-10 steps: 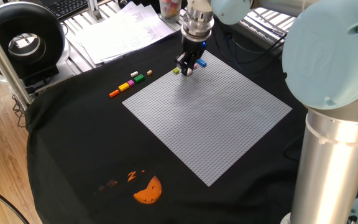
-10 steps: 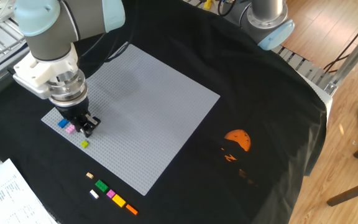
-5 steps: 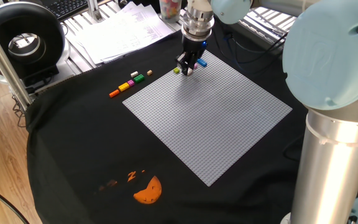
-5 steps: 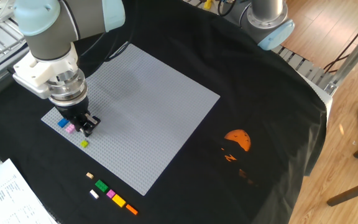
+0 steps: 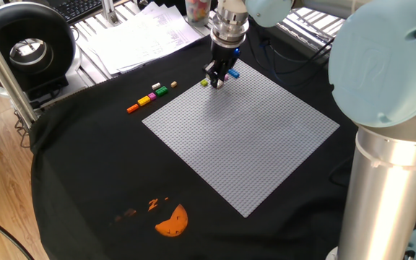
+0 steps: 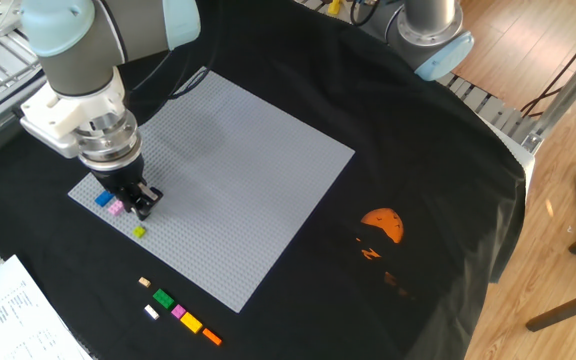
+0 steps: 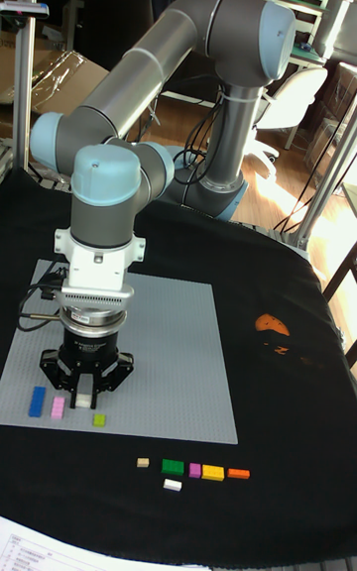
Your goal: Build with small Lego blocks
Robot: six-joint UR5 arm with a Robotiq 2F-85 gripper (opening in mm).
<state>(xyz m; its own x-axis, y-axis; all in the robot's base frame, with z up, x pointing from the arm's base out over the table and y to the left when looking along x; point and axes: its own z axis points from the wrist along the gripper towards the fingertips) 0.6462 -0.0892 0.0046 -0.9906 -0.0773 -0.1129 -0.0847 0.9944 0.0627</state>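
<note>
Lego blocks lie in two groups near one corner of the grey baseplate. On the plate itself, along its edge by that corner, sit a blue block, a pink block just beside it, and a green-yellow block a little apart. A white block shows between the fingers of the gripper, which stands upright over the plate between the pink and the green-yellow block; the fingers appear closed on it, its lower end at or just above the studs, and I cannot tell whether it touches. In the other fixed view the same corner shows the blue block, the pink and the green-yellow one, with the gripper beside the pink

Off the plate, on the black cloth beyond that edge, a short row runs tan, green, pink, yellow and orange, with a second white block just beside the green one

An orange half-round print lies on the cloth, well apart from the plate. Papers lie past the cloth's edge near the row
</note>
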